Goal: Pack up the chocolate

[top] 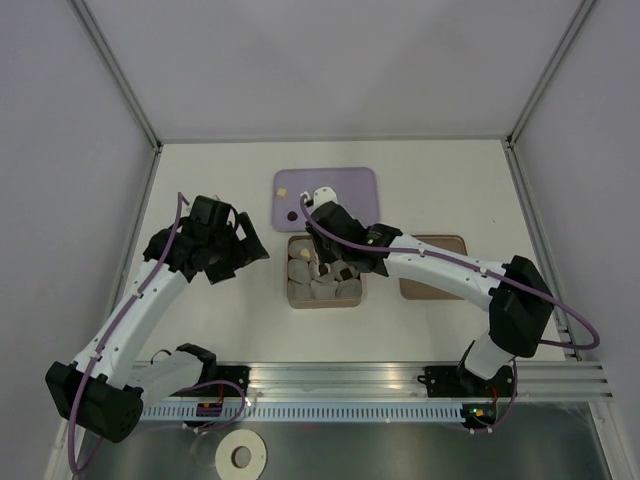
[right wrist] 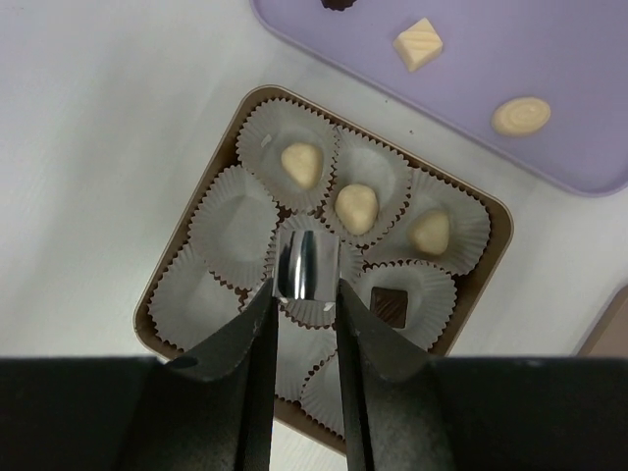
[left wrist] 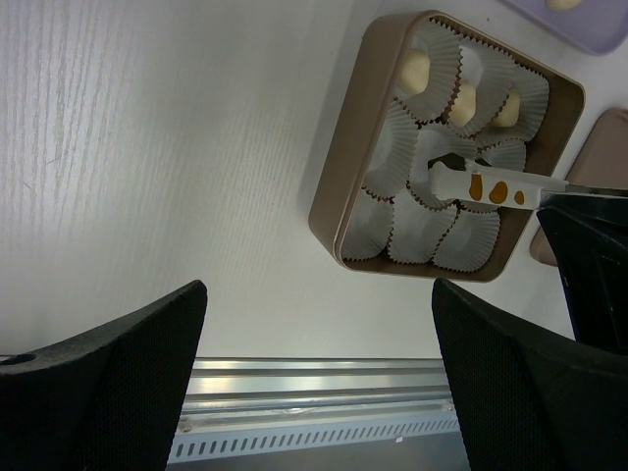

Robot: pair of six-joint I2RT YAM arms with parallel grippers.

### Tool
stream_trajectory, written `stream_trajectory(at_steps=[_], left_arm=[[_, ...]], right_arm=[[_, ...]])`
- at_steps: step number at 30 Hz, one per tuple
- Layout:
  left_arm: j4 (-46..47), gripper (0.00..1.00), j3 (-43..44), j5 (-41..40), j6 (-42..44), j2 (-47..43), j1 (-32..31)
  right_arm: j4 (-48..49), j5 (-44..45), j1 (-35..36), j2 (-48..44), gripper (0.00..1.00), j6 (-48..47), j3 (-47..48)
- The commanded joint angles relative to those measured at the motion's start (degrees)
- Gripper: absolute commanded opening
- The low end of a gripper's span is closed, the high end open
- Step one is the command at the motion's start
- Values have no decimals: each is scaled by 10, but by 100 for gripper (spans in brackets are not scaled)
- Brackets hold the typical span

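Note:
A tan square box [right wrist: 500, 211] holds several white paper cups. Three cream chocolates [right wrist: 356, 207] sit in its far row of cups and one dark brown chocolate [right wrist: 392, 307] in a cup on the right. A cream square piece [right wrist: 418, 44], a cream round piece [right wrist: 521, 116] and a dark piece [right wrist: 339, 3] lie on the purple tray [right wrist: 569, 59]. My right gripper [right wrist: 306, 294] is shut on a shiny tong-like tool [right wrist: 307, 263] over the box's middle; its white, orange-spotted arm [left wrist: 491, 186] reaches into the box [left wrist: 339, 177]. Its tip is hidden. My left gripper [left wrist: 319, 289] is open and empty, left of the box.
The flat brown lid [top: 432, 268] lies right of the box [top: 290, 290]. The purple tray [top: 350, 185] is just behind the box. An aluminium rail [top: 380, 375] runs along the near edge. Walls close in the table's left, right and back sides.

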Motion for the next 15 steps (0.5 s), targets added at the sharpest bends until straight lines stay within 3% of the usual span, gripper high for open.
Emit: stream_trajectory(at_steps=[1, 15], left_arm=[[5, 100, -1, 4, -3, -11, -3], [5, 100, -6, 1, -4, -18, -3]], right_arm=[[34, 29, 5, 6, 19, 9, 1], [49, 46, 5, 18, 25, 30, -12]])
